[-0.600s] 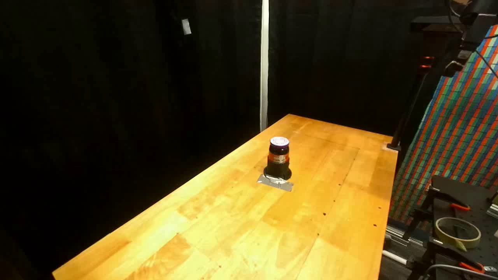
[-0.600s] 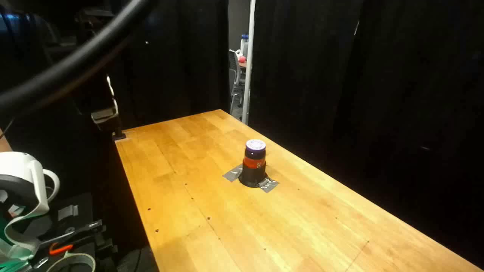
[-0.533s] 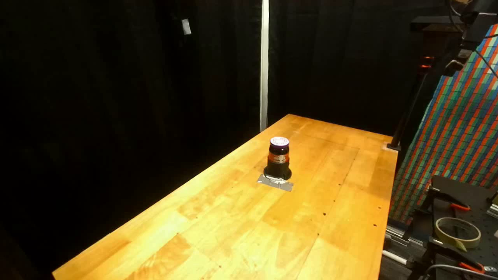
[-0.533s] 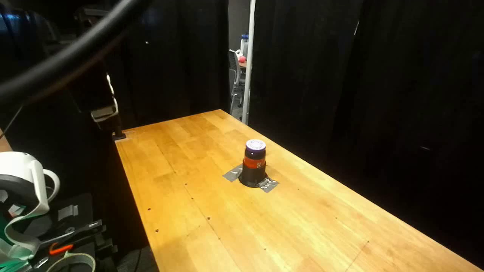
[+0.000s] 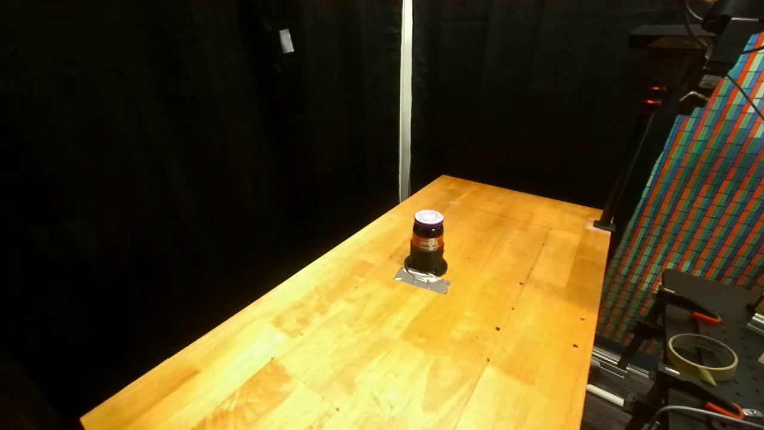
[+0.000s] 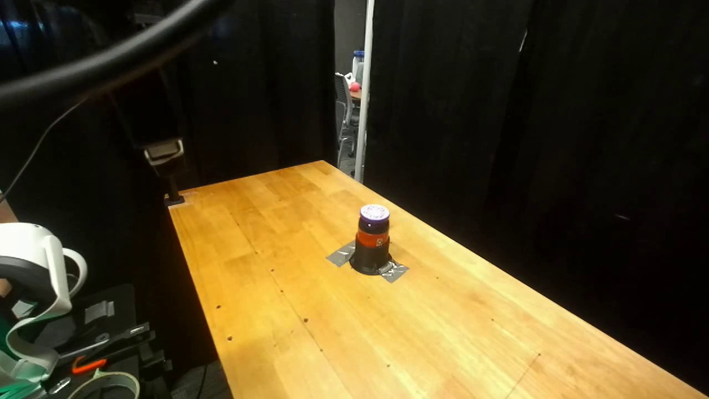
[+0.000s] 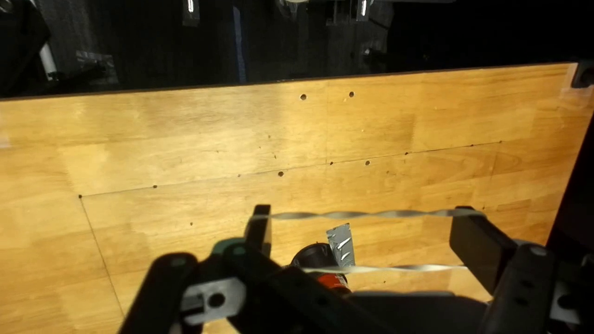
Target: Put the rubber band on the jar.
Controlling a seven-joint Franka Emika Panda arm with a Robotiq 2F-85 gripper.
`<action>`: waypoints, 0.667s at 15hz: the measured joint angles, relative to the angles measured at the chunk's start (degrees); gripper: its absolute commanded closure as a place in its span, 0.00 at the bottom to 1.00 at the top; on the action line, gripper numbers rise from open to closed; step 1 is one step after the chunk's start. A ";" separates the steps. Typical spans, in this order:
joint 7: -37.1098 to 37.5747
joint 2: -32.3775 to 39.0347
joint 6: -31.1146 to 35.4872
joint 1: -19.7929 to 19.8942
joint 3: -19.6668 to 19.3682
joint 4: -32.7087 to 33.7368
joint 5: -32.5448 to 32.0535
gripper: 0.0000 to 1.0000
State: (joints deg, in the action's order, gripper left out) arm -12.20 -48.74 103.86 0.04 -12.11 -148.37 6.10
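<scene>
The jar (image 5: 428,230) is a small dark jar with an orange label and a pale purple-rimmed lid. It stands upright in a black holder (image 5: 426,261) taped to the wooden table, and also shows in an exterior view (image 6: 373,238). My gripper (image 7: 363,225) is open in the wrist view, with its fingers wide apart. The pale, twisted rubber band (image 7: 350,215) is stretched around both fingers as two strands. The jar (image 7: 332,280) shows low, below and partly behind the left finger linkage; its lid is hidden. In an exterior view the gripper can be made out at the upper right.
Grey tape (image 7: 341,243) fixes the holder to the table (image 7: 185,139). A dark pole (image 5: 615,191) stands at a far table corner. A black cart with a tape roll (image 5: 703,357) and tools is beside the table. A thick black cable (image 6: 127,58) crosses an upper corner.
In an exterior view the thick cable has moved up, and a dark part with a pale patch has shifted up and right. The jar and holder have not moved.
</scene>
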 measured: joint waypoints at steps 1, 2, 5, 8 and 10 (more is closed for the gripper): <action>0.77 2.16 0.00 -1.11 1.67 1.65 0.26 0.00; 1.80 4.93 0.00 -2.32 3.50 3.67 0.31 0.00; 4.97 14.85 -1.87 -5.04 8.87 10.34 0.31 0.00; 8.33 25.36 -2.74 -5.51 13.25 17.56 0.19 0.00; 11.43 32.70 -0.37 -5.49 15.43 22.54 -0.55 0.00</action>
State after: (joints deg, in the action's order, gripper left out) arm -0.78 -16.03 103.49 -5.45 3.32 -125.82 5.56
